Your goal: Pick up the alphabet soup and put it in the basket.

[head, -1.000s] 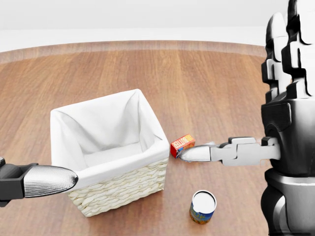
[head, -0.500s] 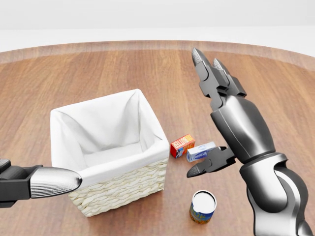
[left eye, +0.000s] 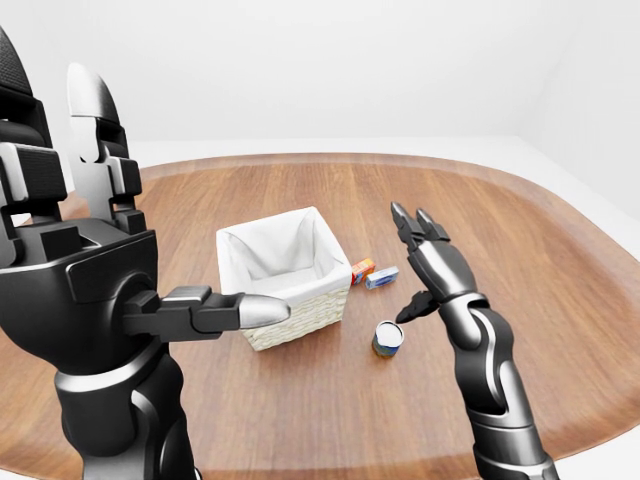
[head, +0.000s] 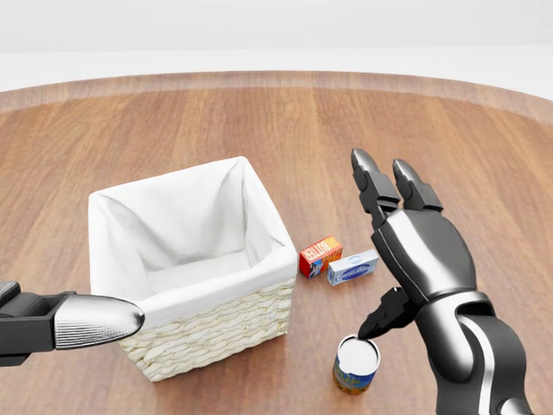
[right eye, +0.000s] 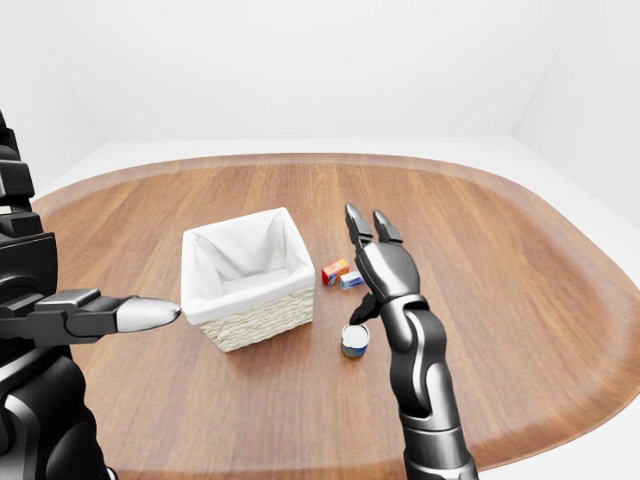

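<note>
Standing upright on the wooden table [head: 259,130], the alphabet soup [head: 356,364] can sits near the bottom of the head view, just right of the basket [head: 194,264] — nothing holds it. The right hand [head: 415,251] hangs just above the can, fingers spread apart, thumb tip close to its lid. A red box [head: 320,255] and a white box [head: 352,267] lie farther off, side by side. The left hand [left eye: 120,290] is up on the left — fingers apart, holding nothing.
</note>
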Tool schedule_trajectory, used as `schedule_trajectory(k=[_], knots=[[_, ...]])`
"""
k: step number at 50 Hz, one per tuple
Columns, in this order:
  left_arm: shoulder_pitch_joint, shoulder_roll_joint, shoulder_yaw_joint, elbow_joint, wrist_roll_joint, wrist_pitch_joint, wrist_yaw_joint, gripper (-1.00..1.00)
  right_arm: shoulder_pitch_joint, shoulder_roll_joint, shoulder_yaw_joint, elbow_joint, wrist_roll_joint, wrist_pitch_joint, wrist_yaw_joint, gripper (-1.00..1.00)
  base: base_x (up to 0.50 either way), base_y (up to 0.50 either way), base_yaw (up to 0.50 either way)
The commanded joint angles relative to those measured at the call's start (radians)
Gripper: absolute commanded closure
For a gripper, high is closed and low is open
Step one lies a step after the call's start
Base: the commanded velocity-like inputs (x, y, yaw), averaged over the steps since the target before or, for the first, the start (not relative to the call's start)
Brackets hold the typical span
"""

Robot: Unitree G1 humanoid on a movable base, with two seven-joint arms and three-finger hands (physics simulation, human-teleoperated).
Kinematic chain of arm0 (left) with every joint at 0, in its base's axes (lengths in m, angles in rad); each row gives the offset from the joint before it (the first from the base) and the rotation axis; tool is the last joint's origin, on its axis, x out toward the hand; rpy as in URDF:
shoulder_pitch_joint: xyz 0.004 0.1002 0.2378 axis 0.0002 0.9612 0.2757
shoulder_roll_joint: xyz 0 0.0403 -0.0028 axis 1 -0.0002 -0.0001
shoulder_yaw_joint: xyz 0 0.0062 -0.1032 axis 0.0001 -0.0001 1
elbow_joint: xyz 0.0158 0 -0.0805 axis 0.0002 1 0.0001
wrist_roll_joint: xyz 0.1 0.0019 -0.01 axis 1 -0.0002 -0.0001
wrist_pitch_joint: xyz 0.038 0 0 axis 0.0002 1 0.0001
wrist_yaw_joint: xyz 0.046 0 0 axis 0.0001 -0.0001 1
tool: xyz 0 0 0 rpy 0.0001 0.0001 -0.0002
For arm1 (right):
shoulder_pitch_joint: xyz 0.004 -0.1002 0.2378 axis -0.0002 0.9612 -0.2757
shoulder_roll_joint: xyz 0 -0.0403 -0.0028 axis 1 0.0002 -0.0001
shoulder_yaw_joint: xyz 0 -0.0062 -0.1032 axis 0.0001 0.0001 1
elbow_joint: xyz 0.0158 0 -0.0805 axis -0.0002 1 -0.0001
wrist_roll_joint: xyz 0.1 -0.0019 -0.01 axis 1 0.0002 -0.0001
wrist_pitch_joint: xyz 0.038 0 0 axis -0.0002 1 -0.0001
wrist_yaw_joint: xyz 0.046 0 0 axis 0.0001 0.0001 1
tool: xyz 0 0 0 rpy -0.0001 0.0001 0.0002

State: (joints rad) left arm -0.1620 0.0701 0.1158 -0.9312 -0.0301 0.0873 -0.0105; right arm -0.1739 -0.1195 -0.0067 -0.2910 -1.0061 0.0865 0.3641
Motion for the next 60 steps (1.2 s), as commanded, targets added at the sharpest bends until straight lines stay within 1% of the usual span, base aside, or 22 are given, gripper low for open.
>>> schedule_trajectory(k=[1,4,5,6,7,8,11,14,21,26,32,36,37,41,49,60], knots=[[0.000,0.002,0.004,0.002,-0.003,0.000,0.001,-1.00,0.031,-0.001,0.009,0.043,-0.108,-0.016,-0.018,-1.00,0.00,0.00,0.00],[-0.002,0.003,0.003,0.007,0.000,0.000,0.002,-1.00,0.044,0.007,0.017,0.043,-0.128,-0.017,0.003,-1.00,0.00,0.00,0.00],[-0.003,0.003,0.004,0.005,0.002,0.000,0.004,-1.00,0.048,0.015,0.017,0.045,-0.126,-0.010,0.014,-1.00,0.00,0.00,0.00],[-0.005,0.004,0.006,-0.001,0.003,0.000,0.005,-1.00,0.050,0.005,0.025,0.064,-0.147,-0.027,0.001,-1.00,0.00,0.00,0.00],[-0.006,0.004,0.005,-0.004,0.003,0.000,0.005,-1.00,0.050,0.010,0.024,0.073,-0.146,-0.030,-0.004,-1.00,0.00,0.00,0.00],[-0.006,0.004,0.005,-0.005,0.002,0.000,0.005,-1.00,0.050,0.015,0.023,0.080,-0.144,-0.027,-0.002,-1.00,0.00,0.00,0.00],[-0.005,0.004,0.001,-0.002,0.004,0.000,0.003,-1.00,0.050,0.016,0.030,0.116,-0.151,-0.037,-0.023,-1.00,0.00,0.00,0.00],[-0.006,0.003,-0.001,-0.001,0.006,0.000,0.002,-1.00,0.043,0.014,0.035,0.194,-0.156,-0.049,-0.071,-1.00,0.00,0.00,0.00],[-0.008,0.003,0.003,0.002,0.008,0.000,0.004,-1.00,0.043,0.022,0.058,0.268,-0.161,-0.044,-0.112,-1.00,0.00,0.00,0.00],[-0.010,0.003,0.002,-0.003,0.006,0.000,0.005,-1.00,0.050,0.015,0.062,0.256,-0.182,-0.042,-0.091,-1.00,0.00,0.00,0.00],[-0.008,0.003,0.002,0.003,0.005,0.000,0.005,-1.00,0.066,0.008,0.056,0.207,-0.204,-0.058,-0.058,-1.00,0.00,0.00,0.00],[-0.010,0.003,0.002,0.000,0.005,0.000,0.006,-1.00,0.105,0.013,0.065,0.192,-0.219,-0.074,-0.040,-1.00,0.00,0.00,0.00],[-0.008,0.003,0.004,0.005,0.004,0.000,0.005,-1.00,0.130,0.022,0.074,0.169,-0.221,-0.069,-0.013,-1.00,0.00,0.00,0.00],[-0.008,0.003,0.005,0.004,0.002,0.000,0.005,-1.00,0.151,0.027,0.087,0.154,-0.243,-0.075,-0.006,-1.00,0.00,0.00,0.00],[-0.012,0.005,0.007,0.004,-0.001,0.000,0.008,-1.00,0.161,0.027,0.093,0.189,-0.254,-0.095,-0.033,-1.00,0.00,0.00,0.00],[-0.007,0.005,0.007,0.010,-0.001,0.000,0.006,-1.00,0.173,0.035,0.106,0.220,-0.256,-0.101,-0.072,-1.00,0.00,0.00,0.00]])
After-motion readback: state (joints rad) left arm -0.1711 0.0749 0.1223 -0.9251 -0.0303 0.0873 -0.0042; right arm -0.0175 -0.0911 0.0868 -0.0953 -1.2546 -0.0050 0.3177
